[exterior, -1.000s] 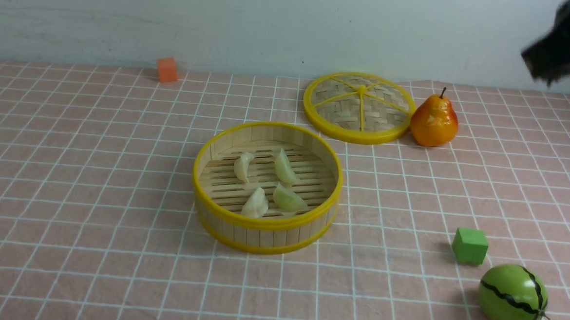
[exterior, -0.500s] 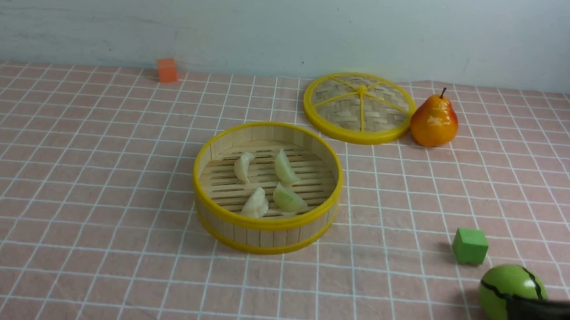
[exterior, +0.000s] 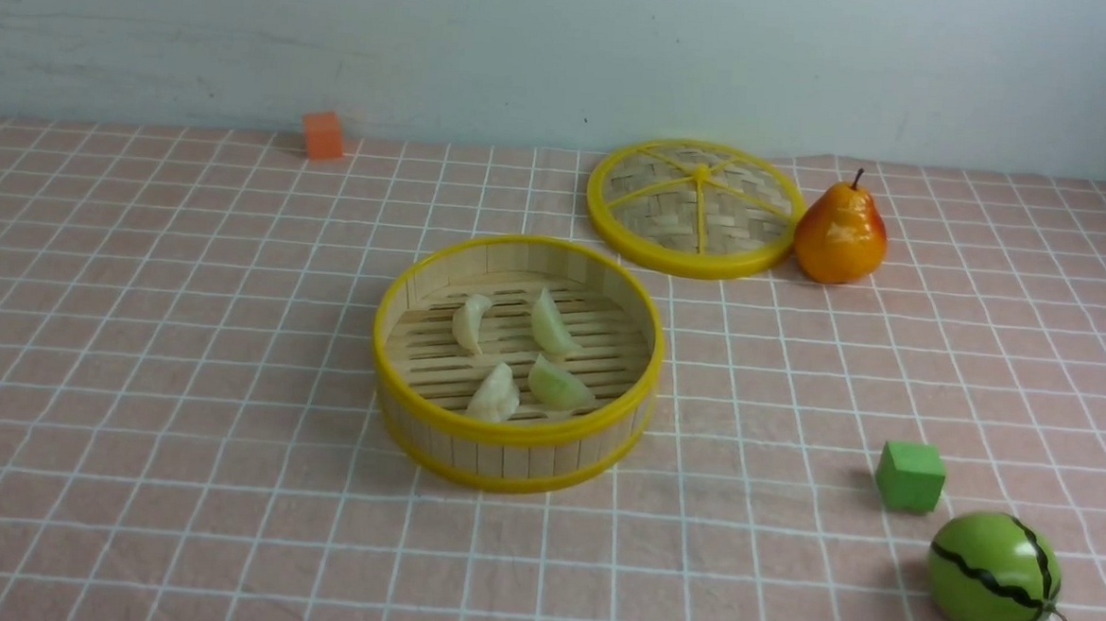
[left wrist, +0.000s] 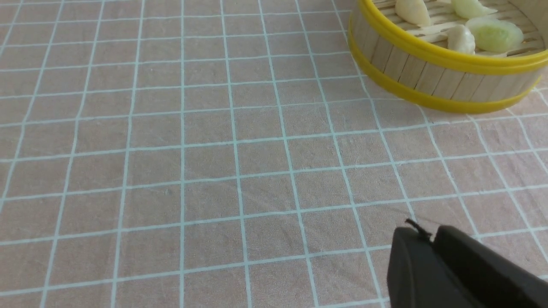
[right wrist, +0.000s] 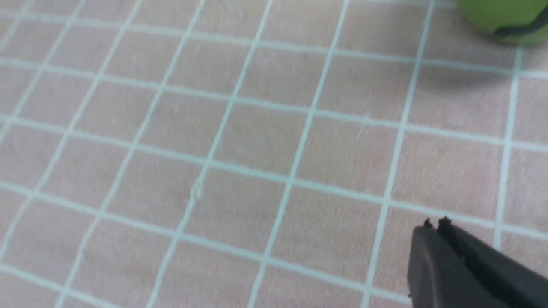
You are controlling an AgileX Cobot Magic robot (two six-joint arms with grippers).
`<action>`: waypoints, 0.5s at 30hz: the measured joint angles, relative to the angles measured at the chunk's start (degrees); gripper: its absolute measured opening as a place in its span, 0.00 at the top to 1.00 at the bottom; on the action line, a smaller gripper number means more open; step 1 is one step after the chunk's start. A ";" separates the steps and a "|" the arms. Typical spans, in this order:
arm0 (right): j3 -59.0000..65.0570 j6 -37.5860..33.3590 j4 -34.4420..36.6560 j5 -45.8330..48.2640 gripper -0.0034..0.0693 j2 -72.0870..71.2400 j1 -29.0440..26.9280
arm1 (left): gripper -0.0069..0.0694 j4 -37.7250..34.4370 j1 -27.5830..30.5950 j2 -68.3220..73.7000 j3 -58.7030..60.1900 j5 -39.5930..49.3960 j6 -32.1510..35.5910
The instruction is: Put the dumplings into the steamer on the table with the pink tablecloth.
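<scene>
Gone from the front view is the right arm, which a moment ago swept down past the watermelon [exterior: 994,574]; nothing else has shifted. All four dumplings [exterior: 513,356] lie inside the steamer [exterior: 512,433], spread over its slatted floor, none left on the pink tablecloth [exterior: 183,329], so the task looks finished and no further pick seems needed. The left gripper [left wrist: 421,239] is pressed together and empty, well above the cloth with the steamer ahead of it and near. The right gripper [right wrist: 434,229] is likewise closed on nothing, well apart from the steamer, near the watermelon. Behind the steamer rests the lid [exterior: 696,207], the pear [exterior: 841,234] just beside it; a green cube [exterior: 910,475] and an orange cube [exterior: 323,135] stand clear.
</scene>
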 joint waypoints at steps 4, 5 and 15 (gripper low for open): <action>-0.17 0.13 -0.65 5.31 0.96 -14.87 -5.89 | 0.83 0.00 0.00 0.00 0.00 0.35 0.00; -0.32 0.13 -0.92 6.09 0.96 -18.09 -7.33 | 0.83 0.00 0.00 0.00 0.00 0.38 0.00; -0.50 0.13 -9.46 6.46 0.96 -21.97 -14.11 | 0.81 -0.01 0.00 -0.11 0.03 0.45 0.00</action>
